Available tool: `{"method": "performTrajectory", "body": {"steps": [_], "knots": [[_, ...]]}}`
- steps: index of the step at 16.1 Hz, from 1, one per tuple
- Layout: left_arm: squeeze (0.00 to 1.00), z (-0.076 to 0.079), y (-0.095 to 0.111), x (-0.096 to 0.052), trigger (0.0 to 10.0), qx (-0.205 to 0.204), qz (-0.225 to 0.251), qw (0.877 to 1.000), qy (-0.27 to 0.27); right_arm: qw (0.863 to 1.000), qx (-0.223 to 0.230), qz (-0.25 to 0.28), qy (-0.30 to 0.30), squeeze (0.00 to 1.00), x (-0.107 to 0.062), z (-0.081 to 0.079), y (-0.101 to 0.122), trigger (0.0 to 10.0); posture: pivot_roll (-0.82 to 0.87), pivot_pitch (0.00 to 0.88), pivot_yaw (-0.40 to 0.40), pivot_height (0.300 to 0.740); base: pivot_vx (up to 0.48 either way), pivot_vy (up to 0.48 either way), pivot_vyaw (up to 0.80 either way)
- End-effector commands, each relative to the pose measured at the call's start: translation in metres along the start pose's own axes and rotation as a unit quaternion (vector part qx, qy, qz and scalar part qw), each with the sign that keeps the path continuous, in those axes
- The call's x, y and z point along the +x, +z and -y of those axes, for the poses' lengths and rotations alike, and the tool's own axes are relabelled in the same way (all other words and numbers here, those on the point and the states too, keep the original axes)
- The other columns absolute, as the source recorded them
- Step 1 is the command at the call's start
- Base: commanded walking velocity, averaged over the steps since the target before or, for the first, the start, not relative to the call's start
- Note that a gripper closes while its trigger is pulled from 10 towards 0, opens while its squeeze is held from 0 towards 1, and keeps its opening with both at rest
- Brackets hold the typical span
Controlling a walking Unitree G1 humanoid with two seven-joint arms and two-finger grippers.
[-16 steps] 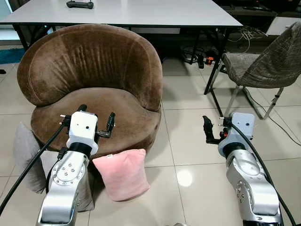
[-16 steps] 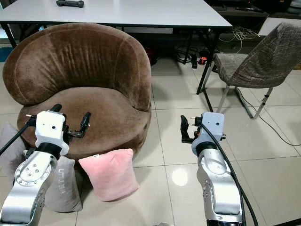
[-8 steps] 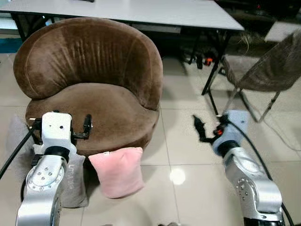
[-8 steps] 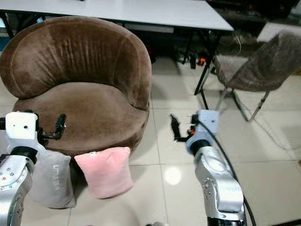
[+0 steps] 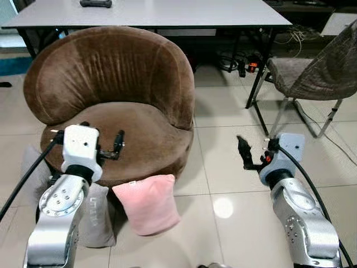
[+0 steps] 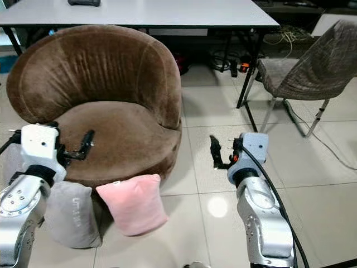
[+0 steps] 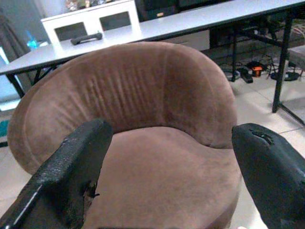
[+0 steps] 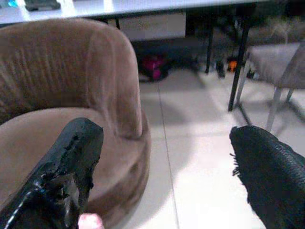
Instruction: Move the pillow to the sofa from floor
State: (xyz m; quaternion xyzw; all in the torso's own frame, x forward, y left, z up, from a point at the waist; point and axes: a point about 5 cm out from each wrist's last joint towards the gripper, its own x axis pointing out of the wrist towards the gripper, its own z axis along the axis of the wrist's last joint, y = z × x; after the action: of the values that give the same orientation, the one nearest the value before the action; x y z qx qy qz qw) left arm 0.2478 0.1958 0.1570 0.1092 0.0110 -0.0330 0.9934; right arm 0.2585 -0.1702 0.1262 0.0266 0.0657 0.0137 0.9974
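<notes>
A pink pillow (image 5: 148, 202) stands on the tiled floor, leaning against the front of the round brown sofa chair (image 5: 111, 89). My left gripper (image 7: 169, 133) is open and empty, hovering over the front left edge of the sofa seat, above and to the left of the pillow. My right gripper (image 5: 250, 153) is open and empty over bare floor, to the right of the sofa and the pillow. A corner of the pink pillow (image 8: 90, 222) peeks in by the right gripper's finger.
A grey pillow (image 5: 96, 215) stands left of the pink one, and another grey pillow (image 5: 30, 167) lies further left. Behind the sofa is a white table (image 5: 178, 12) with a black controller (image 5: 95, 3). A grey chair (image 5: 312, 72) and cables (image 5: 245, 62) are at the right.
The whole picture swayed and shifted, so the camera moved. Both grippers stay open and empty. The pink pillow still leans on the sofa front.
</notes>
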Motion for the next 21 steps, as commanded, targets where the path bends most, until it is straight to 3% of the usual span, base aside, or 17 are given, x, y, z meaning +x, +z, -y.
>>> {"method": "performTrajectory", "body": {"steps": [1, 4, 9, 13, 15, 17, 21], "knots": [[0.0, 0.0, 0.001, 0.002, 10.0, 0.003, 0.004, 1.0, -0.002, 0.997, -0.07, 0.024, -0.023, 0.0, -0.001, 0.0, 0.006, 10.0, 0.05, 0.0, 0.014, 0.74, 0.0, 0.0, 0.46], [0.0, -0.001, 0.003, 0.004, 10.0, 0.019, 0.01, 1.0, 0.019, 0.987, -0.135, 0.082, -0.023, 0.0, 0.01, -0.011, 0.015, 10.0, 0.06, 0.0, -0.002, 0.74, 0.0, 0.0, 0.8], [0.0, -0.002, -0.001, -0.003, 10.0, 0.018, 0.009, 0.999, 0.034, 0.984, -0.132, 0.12, -0.01, 0.0, 0.014, -0.021, 0.018, 10.0, 0.08, 0.0, -0.03, 0.74, 0.0, 0.0, 0.8], [0.0, 0.002, -0.002, -0.004, 10.0, 0.015, 0.011, 1.0, 0.02, 0.989, -0.105, 0.105, -0.004, 0.0, 0.015, -0.022, 0.014, 10.0, 0.05, 0.0, -0.019, 0.74, 0.0, 0.0, 0.8], [0.0, 0.003, -0.002, -0.002, 10.0, 0.018, 0.014, 1.0, 0.015, 0.998, -0.039, 0.028, -0.028, 0.0, 0.017, -0.012, 0.003, 10.0, 0.04, 0.0, -0.019, 0.74, 0.0, 0.0, 0.0], [0.0, 0.002, -0.003, -0.001, 10.0, 0.011, 0.012, 1.0, 0.02, 0.996, -0.066, 0.057, -0.035, 0.0, 0.015, -0.01, 0.007, 10.0, 0.04, 0.0, -0.025, 0.74, 0.0, 0.0, 0.0], [0.0, 0.0, -0.003, -0.004, 10.0, 0.012, 0.011, 0.999, 0.029, 0.997, -0.041, 0.056, -0.04, 0.0, 0.016, -0.01, 0.006, 10.0, 0.06, 0.0, -0.039, 0.74, 0.302, 0.0, -0.6]]}}
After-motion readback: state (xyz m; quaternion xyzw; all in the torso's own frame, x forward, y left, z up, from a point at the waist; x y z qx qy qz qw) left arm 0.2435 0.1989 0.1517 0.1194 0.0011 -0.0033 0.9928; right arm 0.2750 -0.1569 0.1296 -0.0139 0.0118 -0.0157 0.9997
